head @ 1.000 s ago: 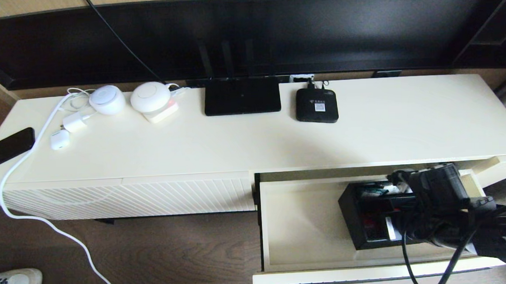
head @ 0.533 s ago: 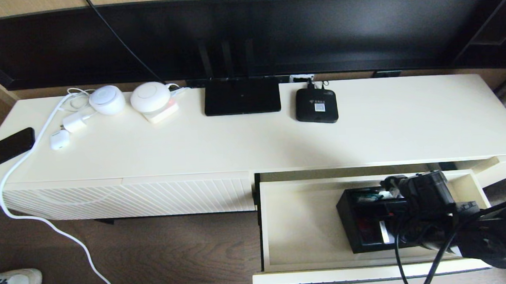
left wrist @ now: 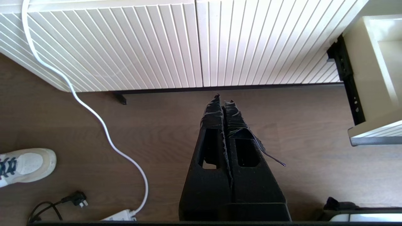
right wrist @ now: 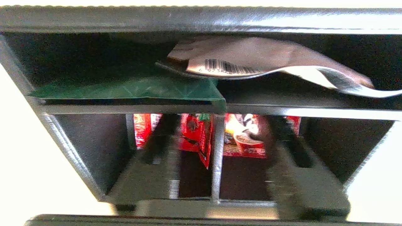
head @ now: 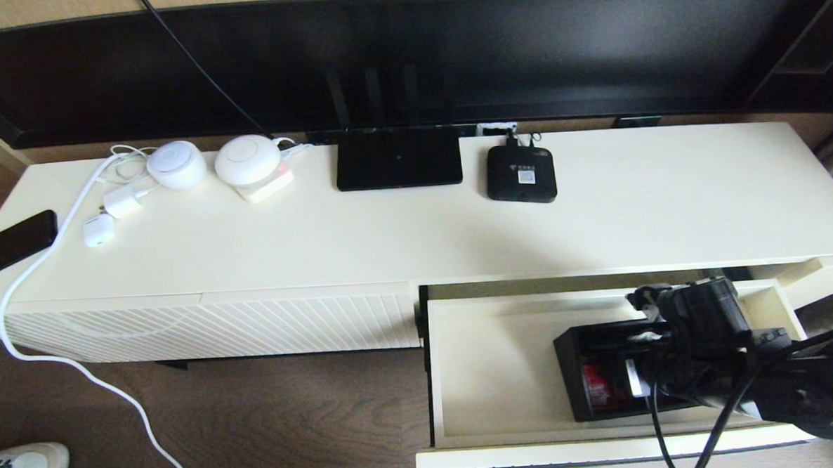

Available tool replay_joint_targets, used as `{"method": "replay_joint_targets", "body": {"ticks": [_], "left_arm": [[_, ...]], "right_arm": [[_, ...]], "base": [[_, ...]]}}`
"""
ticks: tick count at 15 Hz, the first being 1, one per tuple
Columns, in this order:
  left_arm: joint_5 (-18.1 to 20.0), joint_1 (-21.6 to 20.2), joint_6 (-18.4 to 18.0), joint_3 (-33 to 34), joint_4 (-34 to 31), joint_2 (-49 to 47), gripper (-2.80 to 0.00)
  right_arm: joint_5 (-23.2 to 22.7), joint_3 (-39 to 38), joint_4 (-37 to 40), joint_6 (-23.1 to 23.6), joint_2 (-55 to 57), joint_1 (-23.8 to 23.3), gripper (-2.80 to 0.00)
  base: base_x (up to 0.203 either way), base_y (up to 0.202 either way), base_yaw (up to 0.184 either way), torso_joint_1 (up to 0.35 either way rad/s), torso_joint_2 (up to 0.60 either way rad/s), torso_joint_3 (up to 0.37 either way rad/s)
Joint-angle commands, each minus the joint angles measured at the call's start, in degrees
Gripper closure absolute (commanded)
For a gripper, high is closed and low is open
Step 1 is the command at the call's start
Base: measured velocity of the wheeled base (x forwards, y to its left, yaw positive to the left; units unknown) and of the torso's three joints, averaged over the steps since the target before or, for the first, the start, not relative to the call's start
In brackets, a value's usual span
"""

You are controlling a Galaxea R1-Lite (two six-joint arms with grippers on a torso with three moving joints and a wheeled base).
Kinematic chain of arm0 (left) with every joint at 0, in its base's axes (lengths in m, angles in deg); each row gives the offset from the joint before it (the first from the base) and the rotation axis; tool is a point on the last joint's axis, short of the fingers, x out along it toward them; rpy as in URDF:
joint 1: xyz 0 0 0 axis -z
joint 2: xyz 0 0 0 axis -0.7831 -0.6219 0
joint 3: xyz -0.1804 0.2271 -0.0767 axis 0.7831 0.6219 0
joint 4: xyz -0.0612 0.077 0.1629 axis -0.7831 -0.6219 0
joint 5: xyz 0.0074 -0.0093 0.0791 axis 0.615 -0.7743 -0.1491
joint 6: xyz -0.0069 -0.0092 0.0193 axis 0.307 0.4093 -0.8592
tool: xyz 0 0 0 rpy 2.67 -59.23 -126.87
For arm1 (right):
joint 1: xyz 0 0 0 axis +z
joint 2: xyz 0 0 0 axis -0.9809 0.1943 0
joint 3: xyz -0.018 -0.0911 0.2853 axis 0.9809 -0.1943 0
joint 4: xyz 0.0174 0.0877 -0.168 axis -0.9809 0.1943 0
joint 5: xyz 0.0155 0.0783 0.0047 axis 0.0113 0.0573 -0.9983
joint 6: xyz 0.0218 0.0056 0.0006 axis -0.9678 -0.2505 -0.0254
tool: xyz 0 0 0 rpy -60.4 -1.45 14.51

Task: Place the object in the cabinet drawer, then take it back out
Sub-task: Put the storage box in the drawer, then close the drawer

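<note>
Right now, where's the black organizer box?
In the head view, the black organizer box sits in the open cabinet drawer, toward its right end, directly under the right hand.

we see soft, even daylight on the cream counter (head: 598,205), with a faint shadow on it near the set-top box (head: 521,174). the dark screen (head: 409,58) behind the counter shows dull sheen. in the right wrist view the organizer box (right wrist: 201,18) has glare along its rim, the blurred gripper fingers (right wrist: 150,175) are out of focus, and the drawer (right wrist: 19,163) around the box is blown out white.
</note>
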Motion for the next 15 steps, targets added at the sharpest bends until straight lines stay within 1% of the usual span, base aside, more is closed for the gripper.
{"method": "replay_joint_targets", "body": {"ticks": [1, 3, 9, 15], "left_arm": [[0.0, 0.0, 0.0, 0.0, 0.0, 0.0, 0.0], [0.0, 0.0, 0.0, 0.0, 0.0, -0.1, 0.0], [0.0, 0.0, 0.0, 0.0, 0.0, -0.1, 0.0], [0.0, 0.0, 0.0, 0.0, 0.0, 0.0, 0.0]], "right_arm": [[0.1, -0.5, 0.1, -0.1, -3.1, 0.0, -2.8], [0.1, -0.6, 1.9, 0.1, -7.3, 0.0, -2.8], [0.0, 1.0, 15.5, 1.0, -20.0, -0.3, -2.8], [-0.6, 5.6, 36.2, 0.9, -31.8, -0.3, -2.8]], "base": [[0.0, 0.0, 0.0, 0.0, 0.0, 0.0], [0.0, 0.0, 0.0, 0.0, 0.0, 0.0], [0.0, 0.0, 0.0, 0.0, 0.0, 0.0], [0.0, 0.0, 0.0, 0.0, 0.0, 0.0]]}}
